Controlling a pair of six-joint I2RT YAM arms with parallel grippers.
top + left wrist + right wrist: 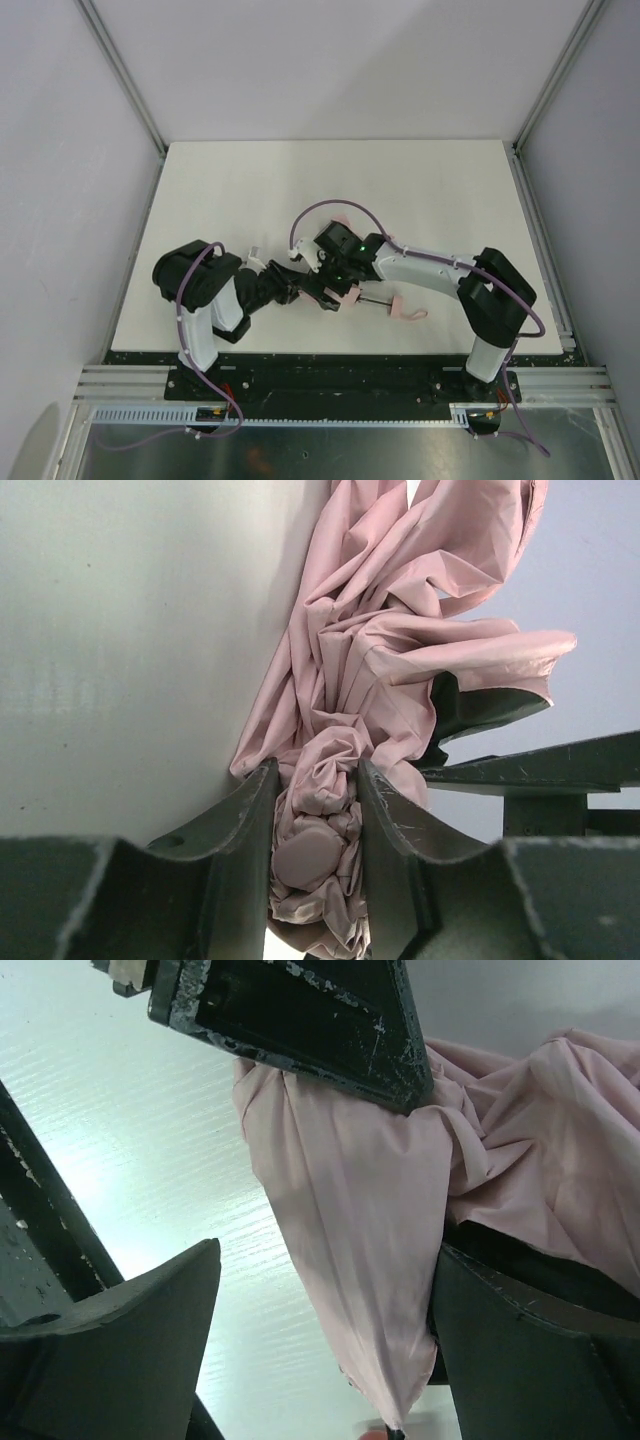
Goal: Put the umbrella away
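Starting at the left: the left hand (318, 772) is clamped on a scrunched wad of pink cloth from the umbrella (380, 660), with fabric squeezed between both fingers, so that side has a proper hold. The umbrella sits about mid-tabletop (250, 180), right where the two hands meet. Its long axis runs roughly left to right, with the bunched canopy end at the left hand. The thin dark shaft (372, 300) pokes out to the right, ending at the little pink handle (400, 311) with its loop strap (418, 316), on the right arm's side. Just right of the left hand is the right hand (325, 1260). Its fingers are spread wide with a flap of cloth hanging between them. The cloth brushes one finger but isn't pinched, so I'd call it not holding anything. The bit that matters for the next move, imo, is that the canopy is bunched between the two hands while the handle end lies off to the right, nearer the right arm. The left hand anchors the fabric end, so I'd guess the free right hand is the one to regrip, either gathering more cloth or working toward the shaft, pushing along that left-right line.
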